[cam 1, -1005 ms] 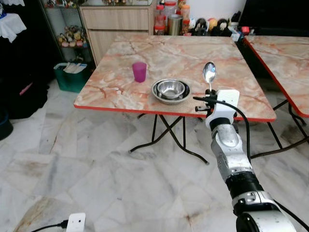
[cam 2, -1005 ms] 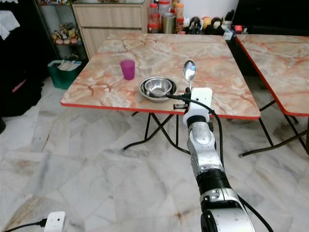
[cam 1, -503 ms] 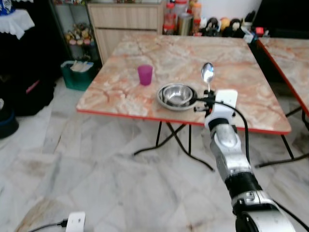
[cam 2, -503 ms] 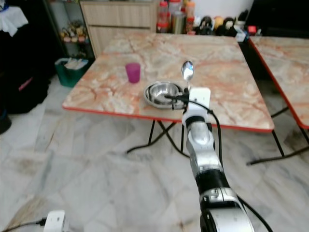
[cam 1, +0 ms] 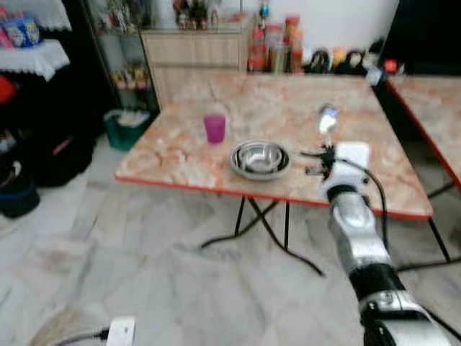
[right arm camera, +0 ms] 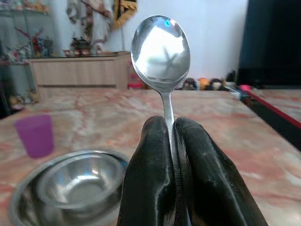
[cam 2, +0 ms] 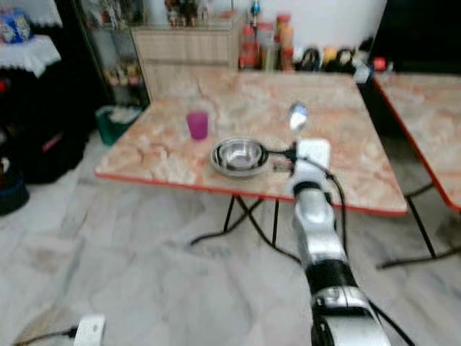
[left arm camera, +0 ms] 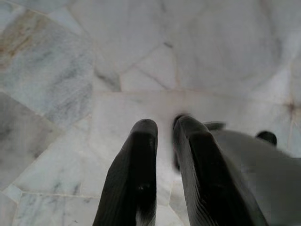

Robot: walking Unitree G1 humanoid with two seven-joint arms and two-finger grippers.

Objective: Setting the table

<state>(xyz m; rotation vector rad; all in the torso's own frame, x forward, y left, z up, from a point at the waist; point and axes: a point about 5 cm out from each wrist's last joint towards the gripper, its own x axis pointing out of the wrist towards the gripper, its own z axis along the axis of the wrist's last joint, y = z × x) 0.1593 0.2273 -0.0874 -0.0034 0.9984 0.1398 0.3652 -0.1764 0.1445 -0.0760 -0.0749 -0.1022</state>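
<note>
purple cup | silver bowl | pink-veined marble table | silver spoon

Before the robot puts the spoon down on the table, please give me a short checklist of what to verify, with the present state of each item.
1. Grip on the spoon: ok. The right gripper is shut on its handle, bowl end pointing up.
2. Spoon upright: ok.
3. Free tabletop beside the steel bowl: ok. Bare marble table lies on the robot's right of it.
4. Purple cup away from the path: ok. It stands on the far left of the bowl.
5. Gripper over the table: ok. It is near the front edge.
6. Picture sharpness: not ok. The head views are blurred.
</note>
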